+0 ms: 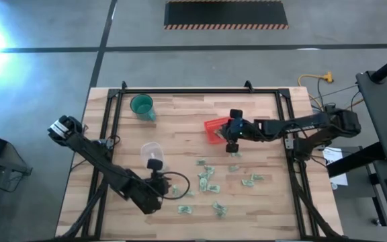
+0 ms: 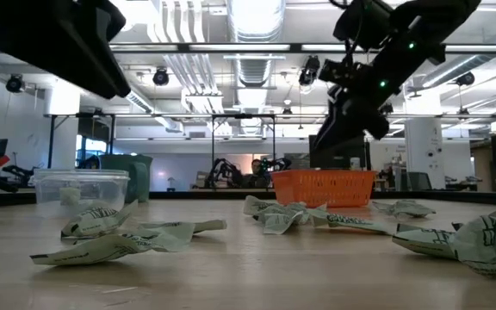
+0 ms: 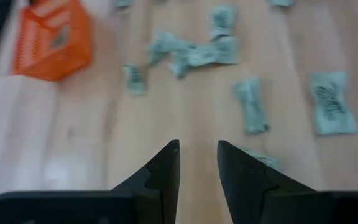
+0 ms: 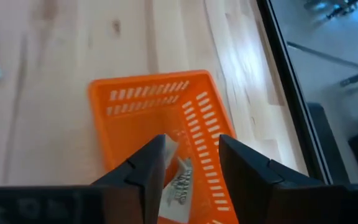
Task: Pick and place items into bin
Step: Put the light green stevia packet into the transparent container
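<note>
Several pale green and white crumpled items (image 1: 210,181) lie scattered on the wooden table's near middle, and show in the left wrist view (image 3: 194,53) too. The bin, a red basket (image 1: 213,130), stands right of centre. My right gripper (image 4: 191,143) hangs open just above it (image 4: 148,102), and one item (image 4: 180,177) lies inside the bin below the fingers. My left gripper (image 3: 197,149) is open over bare wood at the near left (image 1: 155,165), short of the items, with nothing between its fingers.
A teal cup (image 1: 142,106) stands at the far left of the table and a clear plastic cup (image 1: 150,150) just beyond my left gripper. A black frame (image 1: 200,91) borders the table. Bare wood lies between the bin and the scattered pieces.
</note>
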